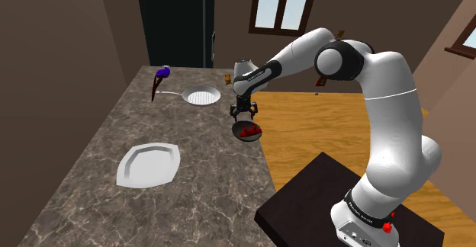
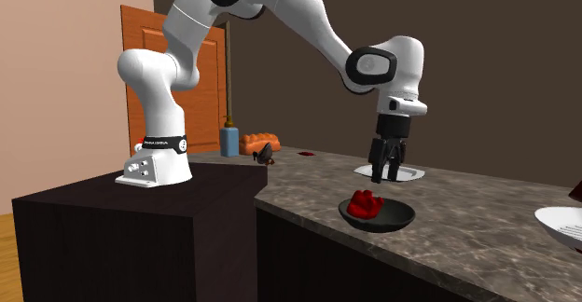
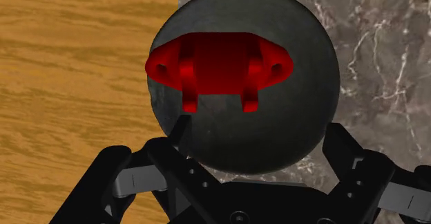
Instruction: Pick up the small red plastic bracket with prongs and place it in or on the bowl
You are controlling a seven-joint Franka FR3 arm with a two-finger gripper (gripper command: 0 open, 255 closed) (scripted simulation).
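Observation:
The red bracket (image 1: 248, 132) with two prongs lies inside the dark round bowl (image 1: 237, 128), which stands at the edge of the marble counter nearest the stand. My black gripper (image 1: 245, 113) hangs open just above the bowl, touching nothing. In the second exterior view the gripper (image 2: 389, 170) is a short way above and behind the bowl (image 2: 399, 218), and the bracket (image 2: 367, 203) rests in it. In the wrist view the bracket (image 3: 219, 60) lies free in the bowl (image 3: 276, 126), beyond the gripper (image 3: 259, 136), whose fingers stand wide apart.
A white plate (image 1: 149, 165) lies on the marble counter (image 1: 91, 154) toward the shoulder view's left. A white round strainer (image 1: 201, 96) and a purple-headed object (image 1: 161, 73) sit farther back. The dark stand (image 1: 320, 200) is at lower right; wood floor lies beyond the counter edge.

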